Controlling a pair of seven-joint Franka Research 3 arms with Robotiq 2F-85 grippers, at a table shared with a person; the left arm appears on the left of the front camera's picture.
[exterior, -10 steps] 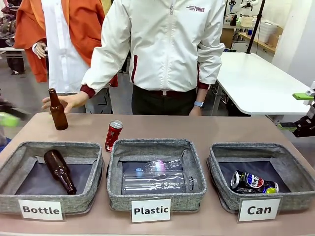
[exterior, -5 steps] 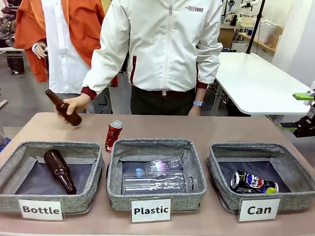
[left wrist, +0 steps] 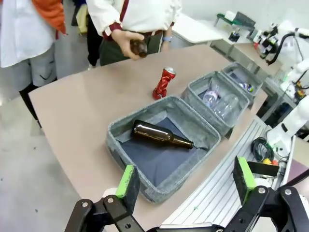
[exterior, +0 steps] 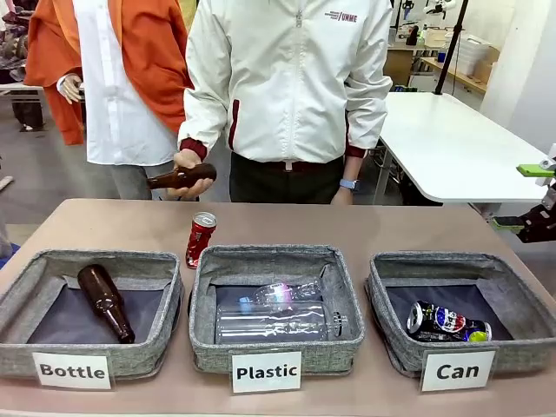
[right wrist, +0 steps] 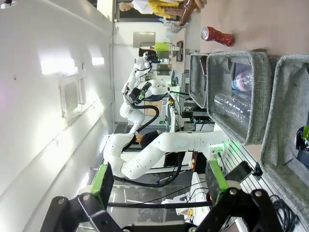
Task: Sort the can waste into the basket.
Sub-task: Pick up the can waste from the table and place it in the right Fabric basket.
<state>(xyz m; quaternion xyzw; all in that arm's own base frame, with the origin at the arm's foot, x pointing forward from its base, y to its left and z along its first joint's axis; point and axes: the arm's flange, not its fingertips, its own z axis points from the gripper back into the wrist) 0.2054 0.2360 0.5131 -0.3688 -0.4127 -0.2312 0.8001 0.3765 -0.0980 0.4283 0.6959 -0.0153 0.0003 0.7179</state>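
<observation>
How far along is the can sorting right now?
Done: the dark can lies in the Can basket. In hand: nothing; the left gripper and right gripper hang away from the cans, fingers spread and empty. Left: the red can stands on the table behind the Plastic basket.

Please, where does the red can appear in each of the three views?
Front view: red can, centre-left, behind the Plastic basket's far left corner.
Left wrist view: red can, upper middle, near that basket.
Right wrist view: red can, top right.
Shared landmark: Plastic basket.
</observation>
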